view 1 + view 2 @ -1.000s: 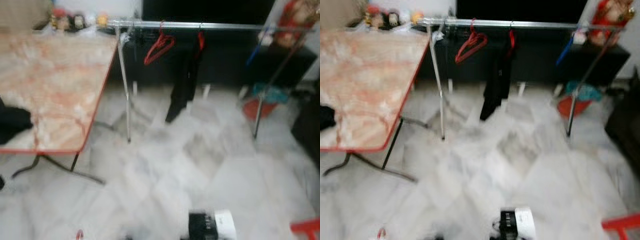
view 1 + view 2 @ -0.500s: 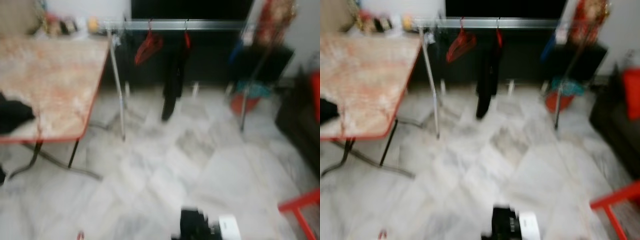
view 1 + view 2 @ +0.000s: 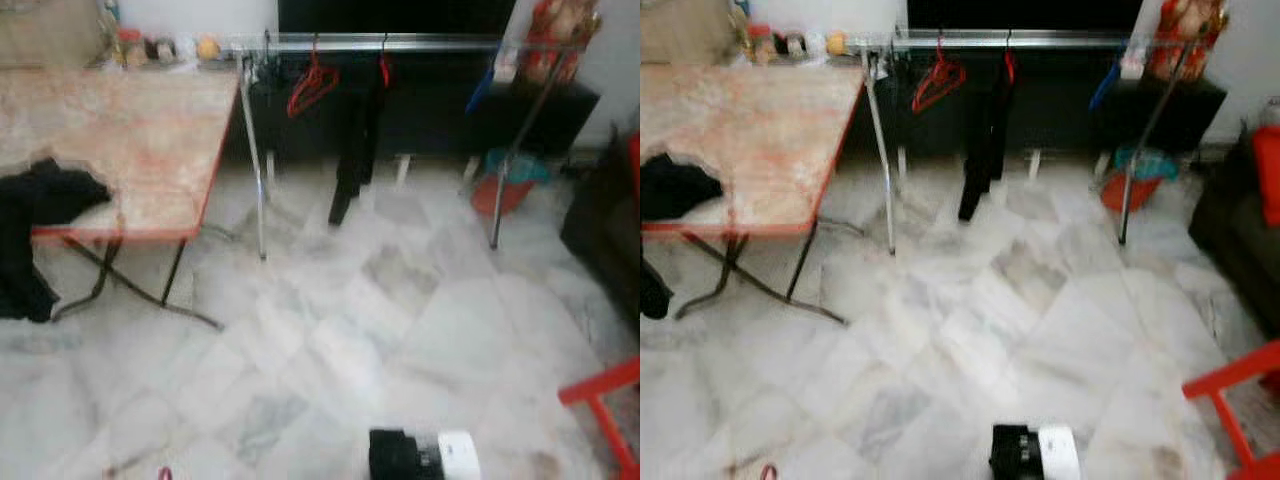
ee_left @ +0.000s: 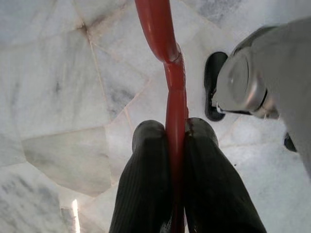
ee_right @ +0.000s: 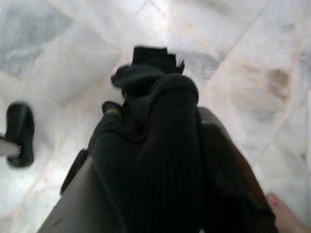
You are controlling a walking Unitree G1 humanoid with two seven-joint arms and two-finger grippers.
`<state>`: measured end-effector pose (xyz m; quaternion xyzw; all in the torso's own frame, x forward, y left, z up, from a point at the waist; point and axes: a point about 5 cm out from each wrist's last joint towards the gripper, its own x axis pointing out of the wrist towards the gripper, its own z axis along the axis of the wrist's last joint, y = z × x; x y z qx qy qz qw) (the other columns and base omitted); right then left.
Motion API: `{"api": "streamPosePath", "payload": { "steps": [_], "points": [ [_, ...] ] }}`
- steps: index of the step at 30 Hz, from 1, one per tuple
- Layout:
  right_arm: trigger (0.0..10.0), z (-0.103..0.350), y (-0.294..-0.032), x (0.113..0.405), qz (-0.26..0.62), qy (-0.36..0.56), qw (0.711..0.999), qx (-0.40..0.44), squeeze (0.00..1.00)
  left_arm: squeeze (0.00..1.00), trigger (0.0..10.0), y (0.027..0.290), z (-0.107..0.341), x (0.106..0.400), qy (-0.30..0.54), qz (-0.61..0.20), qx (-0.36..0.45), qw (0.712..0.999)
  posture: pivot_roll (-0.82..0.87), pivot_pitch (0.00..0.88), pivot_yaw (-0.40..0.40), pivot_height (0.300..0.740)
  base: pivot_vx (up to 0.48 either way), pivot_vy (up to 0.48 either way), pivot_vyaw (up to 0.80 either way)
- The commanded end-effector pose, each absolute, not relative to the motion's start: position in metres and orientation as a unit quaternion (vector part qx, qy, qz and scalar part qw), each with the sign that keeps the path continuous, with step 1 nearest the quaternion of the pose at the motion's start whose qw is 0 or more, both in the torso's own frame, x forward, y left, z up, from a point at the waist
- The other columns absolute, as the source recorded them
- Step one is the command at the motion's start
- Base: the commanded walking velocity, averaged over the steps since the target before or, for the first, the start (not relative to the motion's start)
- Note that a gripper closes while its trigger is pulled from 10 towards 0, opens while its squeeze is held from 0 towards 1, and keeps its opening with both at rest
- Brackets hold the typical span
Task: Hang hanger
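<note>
My left gripper is shut on the red hanger, whose bar runs up between the two black fingers above the marble floor. A red tip of that hanger peeks in at the bottom of the left eye view. The silver clothes rail stands across the room at the back. It carries an empty red hanger and a black garment on another red hanger. My right gripper hangs over the floor, its fingers holding a black garment.
A marble-topped folding table stands at the left with a black garment draped over its front edge. Small items line its far end. A red frame sits at the lower right and a dark sofa at the right. Open marble floor lies ahead.
The whole picture has shifted and sharpened, so the camera moved. More of the table's front edge and its black garment now shows. Nothing on the rail has moved.
</note>
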<state>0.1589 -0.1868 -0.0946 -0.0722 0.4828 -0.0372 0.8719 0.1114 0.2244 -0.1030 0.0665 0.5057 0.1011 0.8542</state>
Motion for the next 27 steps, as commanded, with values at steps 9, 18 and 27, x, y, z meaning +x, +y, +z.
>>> {"api": "streamPosePath", "payload": {
  "steps": [9, 18, 27],
  "points": [
    [10.0, -0.0941, -0.1862, 0.1605, -0.04, 0.482, 0.873, -0.067, 0.0, 0.0, 10.0, 0.2248, -0.1035, 0.1094, 0.509, 0.096, 0.069, 0.853, 0.13, 0.039, -0.083, 0.74, -0.278, 0.0, 0.0],
    [10.0, -0.0939, -0.1862, 0.161, -0.042, 0.482, 0.873, -0.066, 0.0, 0.0, 10.0, 0.2244, -0.1033, 0.1104, 0.508, 0.094, 0.07, 0.853, 0.13, 0.024, -0.085, 0.74, -0.277, 0.0, 0.0],
    [10.0, -0.0934, -0.1852, 0.1618, -0.043, 0.476, 0.876, -0.064, 0.0, 0.0, 10.0, 0.2254, -0.1032, 0.1104, 0.51, 0.094, 0.075, 0.852, 0.13, 0.006, -0.079, 0.74, -0.155, 0.0, 0.0]
  ]
}}
